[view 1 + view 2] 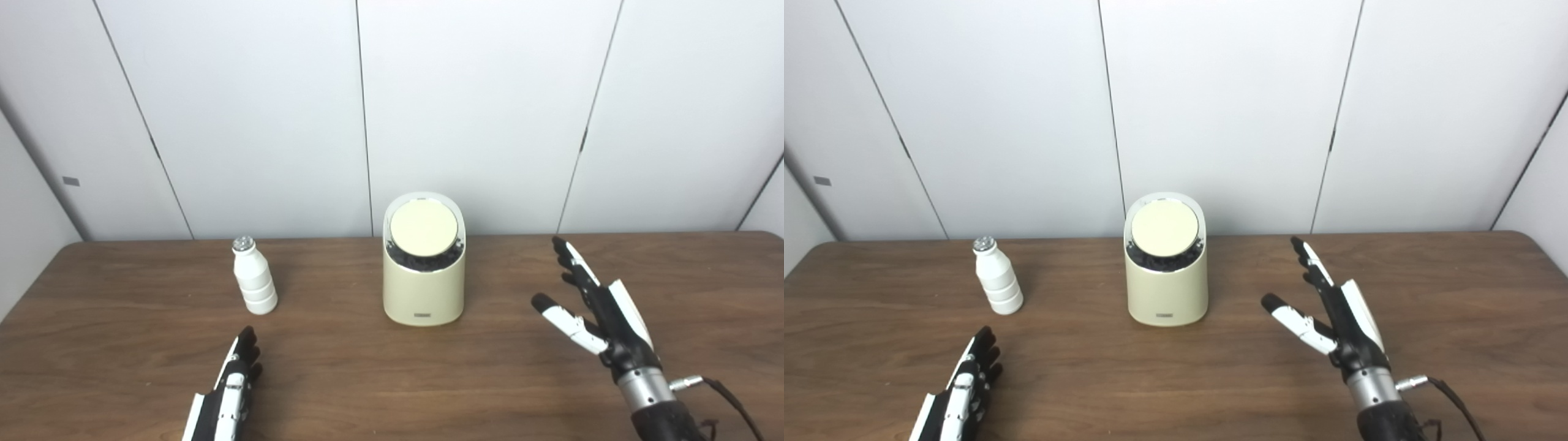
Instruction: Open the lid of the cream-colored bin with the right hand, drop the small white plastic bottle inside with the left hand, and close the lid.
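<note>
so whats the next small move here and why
Probably bring the right hand in toward the bin lid: the lid looks shut, both hands are open and empty, and the bottle still stands on the table.

Table point(122, 343) under bin point(423, 294), bottle point(255, 283).

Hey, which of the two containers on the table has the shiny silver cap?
The small white bottle, standing left of the cream bin. The bin is topped by a flat cream disc lid instead.
</note>
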Available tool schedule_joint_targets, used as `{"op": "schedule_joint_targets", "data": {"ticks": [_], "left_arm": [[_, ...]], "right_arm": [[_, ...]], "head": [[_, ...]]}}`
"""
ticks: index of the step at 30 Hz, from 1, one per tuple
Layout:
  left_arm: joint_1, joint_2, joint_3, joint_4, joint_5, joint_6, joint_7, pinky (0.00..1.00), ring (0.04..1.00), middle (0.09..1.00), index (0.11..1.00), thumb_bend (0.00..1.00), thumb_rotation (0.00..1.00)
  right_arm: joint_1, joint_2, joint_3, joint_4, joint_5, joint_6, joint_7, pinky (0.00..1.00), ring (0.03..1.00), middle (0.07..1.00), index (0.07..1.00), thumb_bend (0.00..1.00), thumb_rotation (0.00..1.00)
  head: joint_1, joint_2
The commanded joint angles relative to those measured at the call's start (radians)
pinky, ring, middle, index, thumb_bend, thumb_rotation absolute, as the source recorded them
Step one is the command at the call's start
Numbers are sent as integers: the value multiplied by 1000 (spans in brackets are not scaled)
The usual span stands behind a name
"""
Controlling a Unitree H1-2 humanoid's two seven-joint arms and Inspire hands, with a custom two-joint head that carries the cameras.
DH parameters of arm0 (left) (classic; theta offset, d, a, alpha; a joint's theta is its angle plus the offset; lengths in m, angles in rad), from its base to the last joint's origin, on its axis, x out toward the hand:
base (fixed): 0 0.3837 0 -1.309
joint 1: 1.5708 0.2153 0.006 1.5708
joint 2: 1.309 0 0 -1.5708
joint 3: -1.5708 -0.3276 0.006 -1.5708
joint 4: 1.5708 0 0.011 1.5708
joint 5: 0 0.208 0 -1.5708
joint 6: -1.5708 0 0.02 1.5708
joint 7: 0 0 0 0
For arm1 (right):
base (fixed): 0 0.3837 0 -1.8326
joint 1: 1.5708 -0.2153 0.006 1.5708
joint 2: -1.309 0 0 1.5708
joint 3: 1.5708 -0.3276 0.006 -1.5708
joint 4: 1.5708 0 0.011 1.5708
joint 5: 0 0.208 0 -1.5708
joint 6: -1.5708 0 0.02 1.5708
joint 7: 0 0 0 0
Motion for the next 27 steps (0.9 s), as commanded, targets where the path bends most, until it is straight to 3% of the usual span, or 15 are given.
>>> {"op": "schedule_joint_targets", "data": {"ticks": [1,7,14,27], "left_arm": [[19,-24,-14,75,-5,-18,-2,1000,1000,1000,1000,181,971],[15,-27,-15,76,-7,-12,-3,1000,1000,1000,1000,192,968],[13,-32,-16,77,-14,-10,-6,1000,1000,1000,1000,193,894],[10,-30,-20,81,-8,-23,-11,1000,1000,1000,1000,193,894]], "right_arm": [[-57,-8,6,-18,-17,-1,-7,862,912,941,946,712,809],[-130,-7,39,-31,-35,72,34,877,933,958,945,725,712],[-214,-10,96,-28,-94,116,60,898,948,955,945,738,686],[-352,11,173,42,-179,193,81,888,953,957,947,710,646]], "head": [[-1,1],[-2,4],[-1,6],[-7,11]]}}
